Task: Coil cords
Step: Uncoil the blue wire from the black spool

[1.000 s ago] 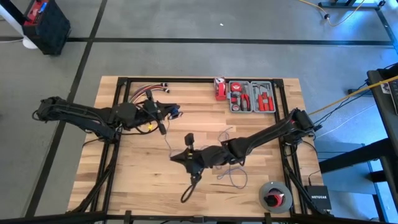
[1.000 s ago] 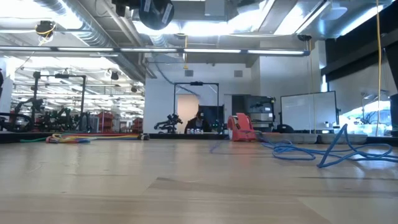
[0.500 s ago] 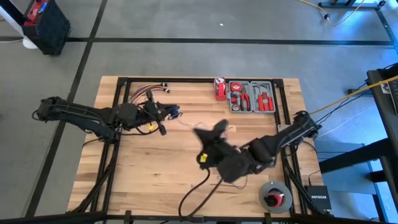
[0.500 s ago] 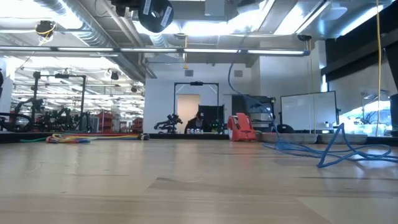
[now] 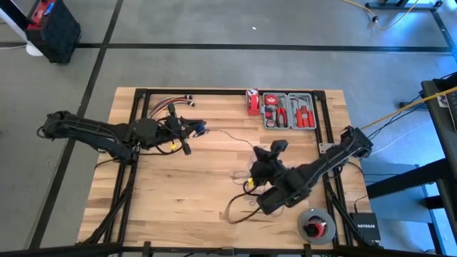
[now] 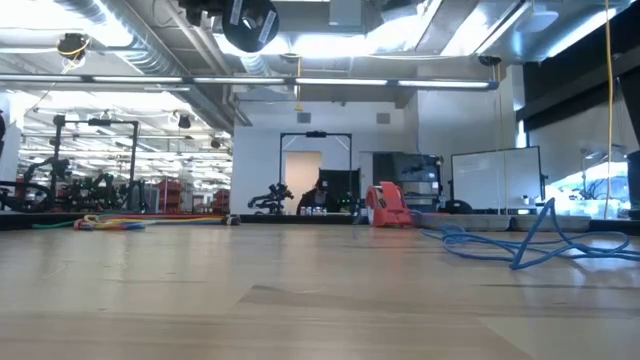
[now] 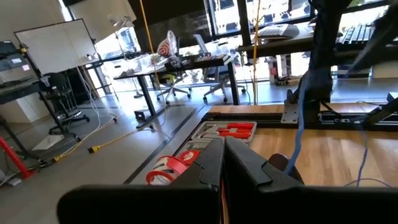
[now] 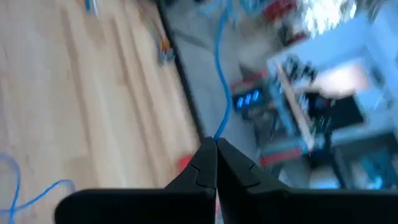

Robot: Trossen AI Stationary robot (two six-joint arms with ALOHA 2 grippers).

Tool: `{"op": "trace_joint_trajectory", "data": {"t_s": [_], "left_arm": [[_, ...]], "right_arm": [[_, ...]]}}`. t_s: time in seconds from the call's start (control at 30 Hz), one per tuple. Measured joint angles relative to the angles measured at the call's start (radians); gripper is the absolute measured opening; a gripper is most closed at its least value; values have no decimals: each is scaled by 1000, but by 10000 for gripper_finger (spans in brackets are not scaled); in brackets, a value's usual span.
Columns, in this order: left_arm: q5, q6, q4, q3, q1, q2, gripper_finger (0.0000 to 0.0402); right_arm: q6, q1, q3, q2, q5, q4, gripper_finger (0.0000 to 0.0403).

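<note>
The cord, a very thin blue wire, runs in the air from my left gripper at the table's far left to my right gripper right of the middle. Both grippers are shut on it. Its slack loops lie on the wood under the right arm and show as a blue heap in the low view. In the left wrist view the cord drops past my shut fingers. My left gripper has a blue bit of the cord at its fingertips and points level toward the table's right. In its wrist view the fingers hide the place of contact. My right gripper pinches the cord between its two fingertips. The cord leaves them as one strand and rises clear of the table toward the left gripper.
A grey tray of red tools and a red tape measure stand at the far edge. A bundle of red, yellow and white wires lies behind the left gripper. A tape roll sits at the near right corner.
My right gripper has swung from the table's middle toward its right edge and risen a little, turning from pointing left to pointing toward the far side, still shut on the cord. The strand between the two grippers has been drawn out longer, and the loops on the table have shifted.
</note>
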Motion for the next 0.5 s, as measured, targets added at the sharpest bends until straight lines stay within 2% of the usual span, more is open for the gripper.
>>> {"op": "trace_joint_trajectory", "data": {"t_s": [0.13, 0.27, 0.4, 0.5], "left_arm": [[1, 0, 1, 0, -1, 0, 5], [-1, 5, 0, 0, -1, 0, 5], [0, 7, 2, 0, -1, 0, 5], [0, 7, 2, 0, -1, 0, 5]], "right_arm": [[205, -69, -194, -1, -38, -15, 1], [285, -120, -372, -1, -88, 42, 1], [230, -162, -518, -2, -161, 238, 1], [59, -177, -607, -2, -262, 518, 1]]}}
